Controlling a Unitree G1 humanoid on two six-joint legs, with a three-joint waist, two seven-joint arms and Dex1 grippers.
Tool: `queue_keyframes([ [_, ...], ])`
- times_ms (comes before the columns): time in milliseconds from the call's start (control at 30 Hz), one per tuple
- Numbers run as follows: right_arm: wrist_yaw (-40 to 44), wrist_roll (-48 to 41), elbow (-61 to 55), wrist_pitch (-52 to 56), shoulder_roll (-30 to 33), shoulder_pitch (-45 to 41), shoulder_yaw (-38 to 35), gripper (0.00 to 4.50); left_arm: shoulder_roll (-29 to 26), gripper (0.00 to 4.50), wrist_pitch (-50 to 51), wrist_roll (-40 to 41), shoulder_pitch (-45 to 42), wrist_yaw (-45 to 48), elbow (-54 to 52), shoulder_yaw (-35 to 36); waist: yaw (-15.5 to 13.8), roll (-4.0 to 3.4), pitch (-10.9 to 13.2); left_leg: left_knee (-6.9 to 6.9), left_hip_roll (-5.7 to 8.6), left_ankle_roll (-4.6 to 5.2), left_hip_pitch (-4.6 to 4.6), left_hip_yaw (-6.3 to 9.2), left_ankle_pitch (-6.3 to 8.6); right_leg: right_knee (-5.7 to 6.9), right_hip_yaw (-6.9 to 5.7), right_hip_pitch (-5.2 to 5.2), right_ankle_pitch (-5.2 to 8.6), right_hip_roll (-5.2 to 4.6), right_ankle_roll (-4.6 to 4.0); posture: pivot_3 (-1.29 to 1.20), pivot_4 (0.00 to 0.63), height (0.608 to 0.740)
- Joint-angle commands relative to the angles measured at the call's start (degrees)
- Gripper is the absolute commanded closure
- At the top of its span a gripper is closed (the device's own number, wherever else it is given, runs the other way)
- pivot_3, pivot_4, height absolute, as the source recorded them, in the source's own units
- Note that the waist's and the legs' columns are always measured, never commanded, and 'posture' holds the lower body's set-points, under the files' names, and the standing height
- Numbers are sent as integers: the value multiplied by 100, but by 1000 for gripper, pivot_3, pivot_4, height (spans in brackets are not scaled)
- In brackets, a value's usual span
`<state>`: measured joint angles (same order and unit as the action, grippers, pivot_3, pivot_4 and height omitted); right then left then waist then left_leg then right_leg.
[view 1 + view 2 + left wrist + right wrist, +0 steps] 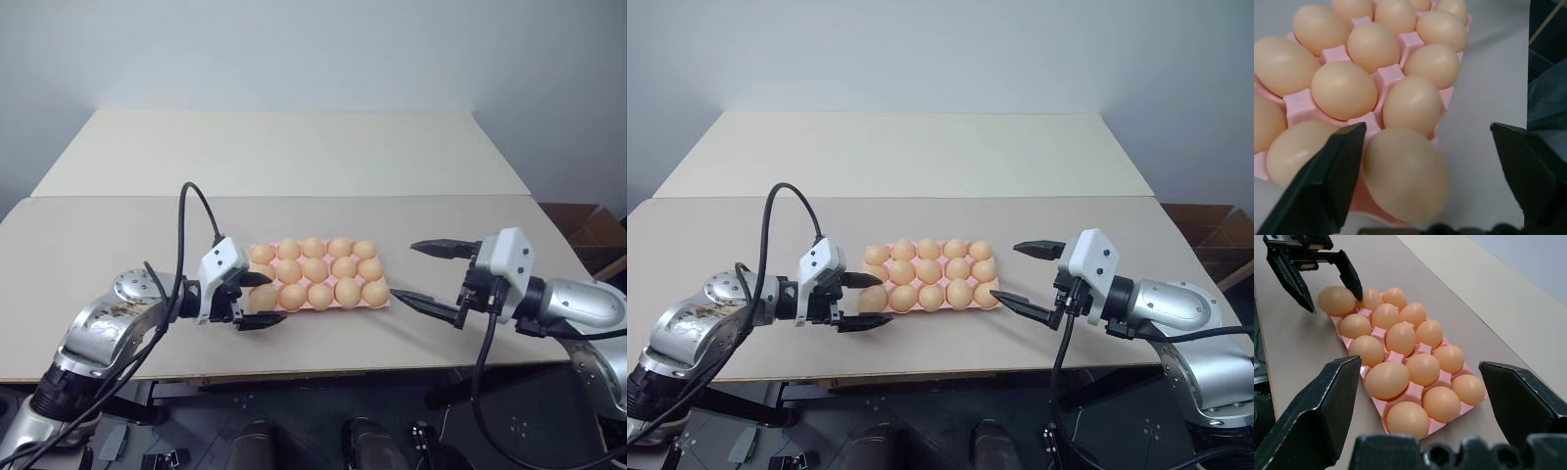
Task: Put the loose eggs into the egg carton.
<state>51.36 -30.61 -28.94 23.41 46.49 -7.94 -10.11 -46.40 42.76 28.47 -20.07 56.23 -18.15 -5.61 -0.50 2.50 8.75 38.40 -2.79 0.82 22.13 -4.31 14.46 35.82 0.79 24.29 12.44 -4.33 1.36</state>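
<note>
Left gripper: fingers wide around the corner egg.
Right gripper: wide, empty.
Egg carton: right wrist view shows it full.

Looks like a robotics lab or test room, not a home or kitchen. Two plain beige tables are pushed long side to long side against a bare pale wall, with nothing on them but a pink egg carton staged as a test prop. A brown cardboard box sits on the floor at the right, and loose black cables run in the open.
</note>
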Motion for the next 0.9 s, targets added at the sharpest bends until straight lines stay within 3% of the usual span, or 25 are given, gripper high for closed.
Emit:
queue_keyframes([
  [33,-63,-132,-182,3,-1,4,-216,0,-161,43,-63,61,-37,1,-284,334,1,0,0,0,0,0,0,0,0,0,0,0,0,0,0,0,150,740],
  [233,-37,-130,-142,-34,-18,-44,-158,0,-343,43,-336,365,252,154,-321,1276,17,0,0,0,-1,0,0,0,0,-1,0,1,0,0,0,0,150,740],
  [367,-8,-82,-49,-74,-37,-134,-93,0,-581,43,-662,472,926,404,-48,2315,58,-1,0,-2,-4,0,-4,-2,0,1,0,1,1,0,-1,0,150,740],
  [533,57,-40,51,-138,-40,-188,-70,0,-409,43,-680,644,2118,243,-110,3851,83,-2,1,-2,-7,0,-4,-3,0,0,-1,2,3,-3,-3,0,150,740],
  [733,225,-73,179,-176,-32,-230,-66,0,80,43,-602,932,3186,-73,-762,4628,37,-1,1,-1,-5,-1,-5,-4,1,-1,-2,0,3,-10,-5,0,150,740],
  [900,362,-41,327,-201,-19,-299,-49,0,241,43,-674,1055,3559,-212,-980,4813,10,-1,1,0,-7,-1,-11,-5,0,5,-2,-2,24,-6,-42,0,150,740],
])
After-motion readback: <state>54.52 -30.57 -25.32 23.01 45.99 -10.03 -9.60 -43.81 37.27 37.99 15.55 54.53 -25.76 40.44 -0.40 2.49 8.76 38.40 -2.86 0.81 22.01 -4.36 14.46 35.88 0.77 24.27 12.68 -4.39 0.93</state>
